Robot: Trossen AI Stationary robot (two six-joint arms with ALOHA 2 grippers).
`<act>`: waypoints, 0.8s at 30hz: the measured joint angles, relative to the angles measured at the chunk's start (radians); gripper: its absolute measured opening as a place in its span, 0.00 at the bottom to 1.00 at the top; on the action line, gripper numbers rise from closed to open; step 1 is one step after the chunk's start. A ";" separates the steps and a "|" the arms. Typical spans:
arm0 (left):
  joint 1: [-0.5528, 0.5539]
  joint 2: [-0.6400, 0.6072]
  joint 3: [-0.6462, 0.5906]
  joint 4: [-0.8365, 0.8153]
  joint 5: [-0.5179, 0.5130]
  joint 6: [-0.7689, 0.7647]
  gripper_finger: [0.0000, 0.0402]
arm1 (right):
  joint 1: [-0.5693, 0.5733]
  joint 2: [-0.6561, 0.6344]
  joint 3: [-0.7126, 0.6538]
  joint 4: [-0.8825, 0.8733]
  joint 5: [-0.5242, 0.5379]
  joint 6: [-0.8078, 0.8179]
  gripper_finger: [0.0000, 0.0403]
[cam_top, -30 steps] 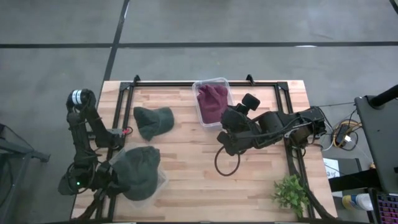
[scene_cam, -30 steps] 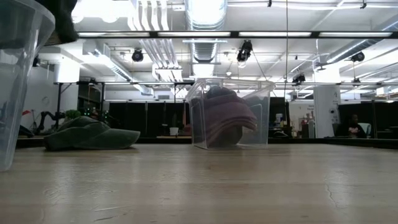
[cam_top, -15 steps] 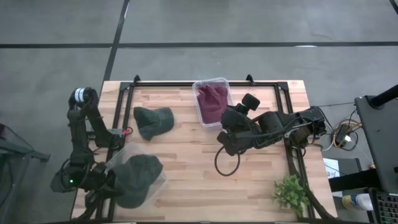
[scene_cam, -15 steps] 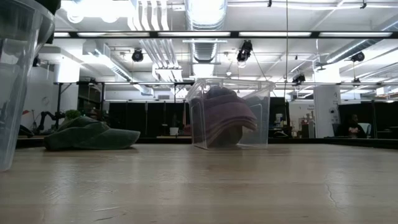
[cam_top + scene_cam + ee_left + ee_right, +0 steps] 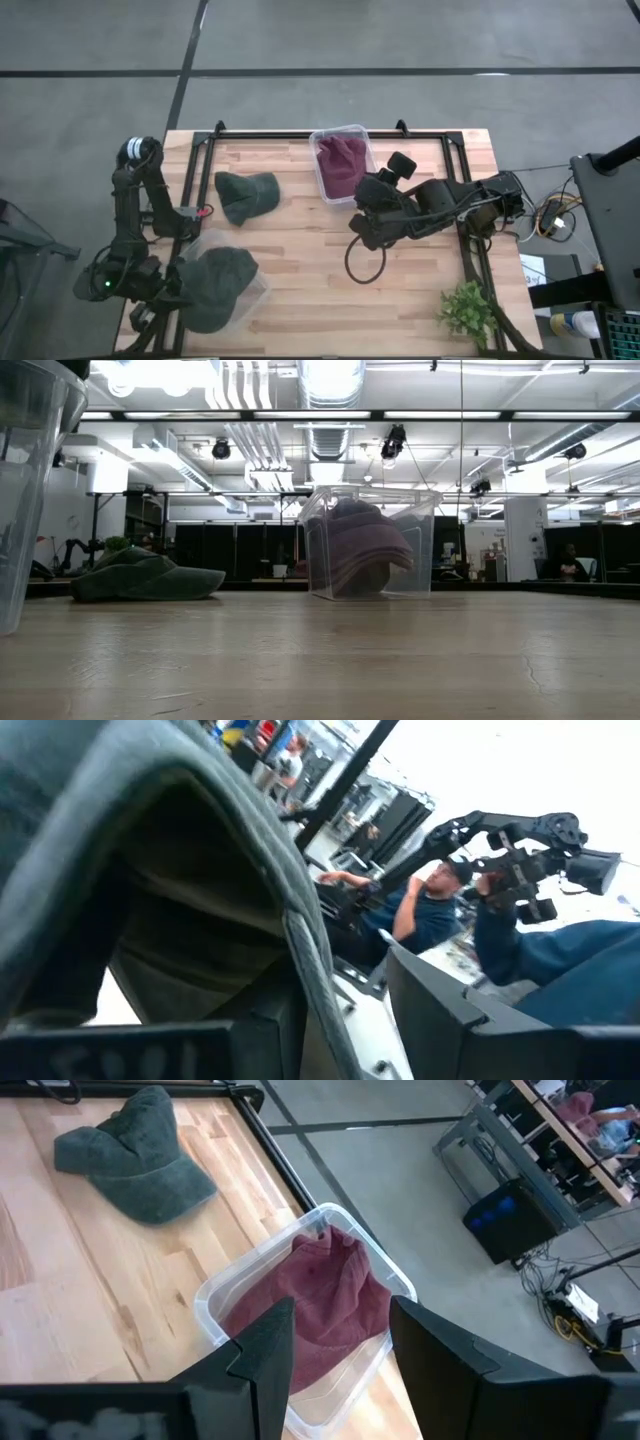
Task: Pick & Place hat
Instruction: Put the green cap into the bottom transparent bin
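A dark green hat (image 5: 215,290) lies over a clear bin (image 5: 258,290) at the table's near left. My left gripper (image 5: 170,292) is level at the hat's left side, fingers apart. The hat's edge (image 5: 305,970) runs through the gap. A second green hat (image 5: 245,195) rests flat on the wood farther back. A maroon hat (image 5: 340,165) sits inside another clear bin (image 5: 341,131) at the far edge. My right gripper (image 5: 362,225) hovers open above the table's middle, holding nothing. My left gripper (image 5: 345,1005) has the green hat's stitched edge (image 5: 312,1005) lying against the inner side of one finger (image 5: 255,1040). Bright room shows between that edge and the other finger (image 5: 450,1010), so the fingers do not pinch it. The hat's cloth drapes over the first finger.
A black cable loop (image 5: 365,262) lies under the right arm. A green plant (image 5: 468,312) stands at the near right corner. Black frame rails (image 5: 190,190) run along both sides. A seated person (image 5: 420,910) shows beyond the table.
My left gripper has risen a little and drawn back toward the table's left edge. The green hat has slid toward the near edge, uncovering the bin's far corner.
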 joint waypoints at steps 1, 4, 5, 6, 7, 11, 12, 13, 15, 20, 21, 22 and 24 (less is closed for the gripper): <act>-0.009 -0.004 0.000 -0.001 -0.022 0.017 0.33 | 0.000 0.000 0.000 0.000 0.000 0.000 0.40; -0.027 -0.021 0.000 -0.001 -0.049 0.070 0.33 | 0.000 0.000 0.000 0.000 0.000 0.000 0.40; -0.028 -0.028 0.000 -0.001 -0.050 0.083 0.33 | 0.000 0.000 0.000 0.000 0.000 0.000 0.40; -0.027 -0.035 0.000 0.000 -0.052 0.093 0.33 | 0.000 0.000 0.000 0.000 0.000 0.000 0.40; -0.027 -0.042 0.000 -0.001 -0.051 0.103 0.33 | 0.000 0.000 0.000 0.000 0.000 0.000 0.40; -0.027 -0.074 0.000 -0.001 -0.052 0.170 0.33 | 0.000 0.000 0.000 0.000 0.000 0.000 0.40; -0.027 -0.081 -0.001 -0.001 -0.052 0.183 0.33 | 0.000 0.000 0.000 0.000 0.000 0.000 0.40; -0.027 -0.086 -0.001 -0.001 -0.052 0.194 0.33 | 0.000 0.000 0.000 0.000 0.000 0.000 0.40; -0.028 -0.093 -0.002 -0.001 -0.052 0.210 0.33 | 0.000 0.000 0.000 0.000 0.000 0.000 0.40; -0.041 -0.092 -0.010 -0.079 -0.051 0.186 0.33 | 0.000 0.000 0.000 0.000 0.000 0.000 0.40; -0.041 -0.092 -0.018 -0.091 -0.051 0.156 0.33 | 0.000 0.000 0.000 0.000 0.000 0.000 0.40; -0.041 -0.092 -0.029 -0.099 -0.051 0.127 0.33 | 0.000 0.000 0.000 0.000 0.001 0.000 0.40; -0.039 -0.091 -0.051 -0.103 -0.050 0.073 0.33 | 0.000 0.000 0.000 0.000 0.001 0.000 0.40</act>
